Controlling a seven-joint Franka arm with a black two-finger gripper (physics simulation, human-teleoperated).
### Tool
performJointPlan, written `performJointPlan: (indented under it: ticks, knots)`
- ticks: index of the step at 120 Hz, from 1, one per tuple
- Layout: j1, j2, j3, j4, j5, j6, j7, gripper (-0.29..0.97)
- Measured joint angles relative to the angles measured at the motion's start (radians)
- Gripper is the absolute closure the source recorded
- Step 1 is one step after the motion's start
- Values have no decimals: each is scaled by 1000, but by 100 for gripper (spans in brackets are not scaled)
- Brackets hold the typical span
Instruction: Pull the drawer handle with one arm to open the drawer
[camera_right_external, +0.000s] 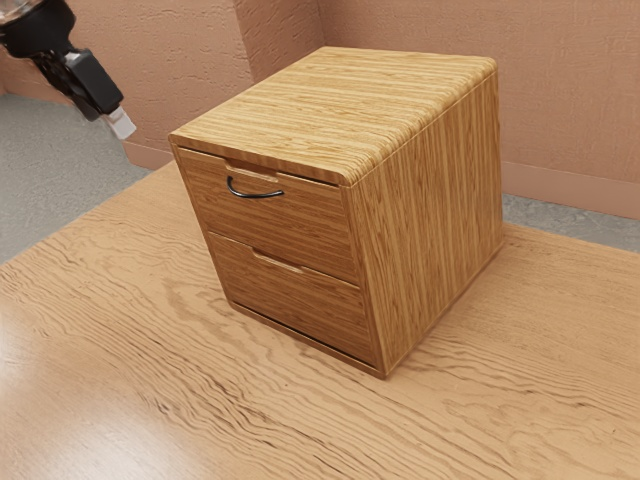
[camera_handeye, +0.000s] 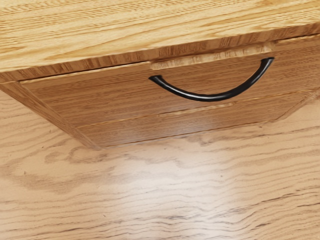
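Cabinet of light striped wood (camera_right_external: 400, 150) stands on our wooden table (camera_right_external: 130, 400); its upper drawer (camera_right_external: 300, 225) sits flush, the curved black metal handle (camera_right_external: 252, 192) untouched. Our black gripper (camera_right_external: 120, 123) hangs at ten o'clock of the handle, well apart; how its jaws stand we cannot tell.

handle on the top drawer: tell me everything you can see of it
The handle is a thin black bow, glossy like metal, sagging downward between two ends fixed near the upper edge of the top drawer front, just below a shallow notch. It stands slightly proud of the wood. The drawer looks shut. Nothing touches the handle; the gripper hangs well off, at the exterior view's upper left.
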Motion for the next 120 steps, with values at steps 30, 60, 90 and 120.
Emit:
performJointPlan:
  ticks: [30, 60, 90, 120]
  knots:
    - [-41, 0, -85, -18, -4, -47, 110, 2]
    - [199, -29, -292, -127, 10, 19, 413, 2]
    - [104, -97, -513, -261, 60, 128, 620, 2]
    - [178, -18, -462, -264, 135, 198, 756, 2]
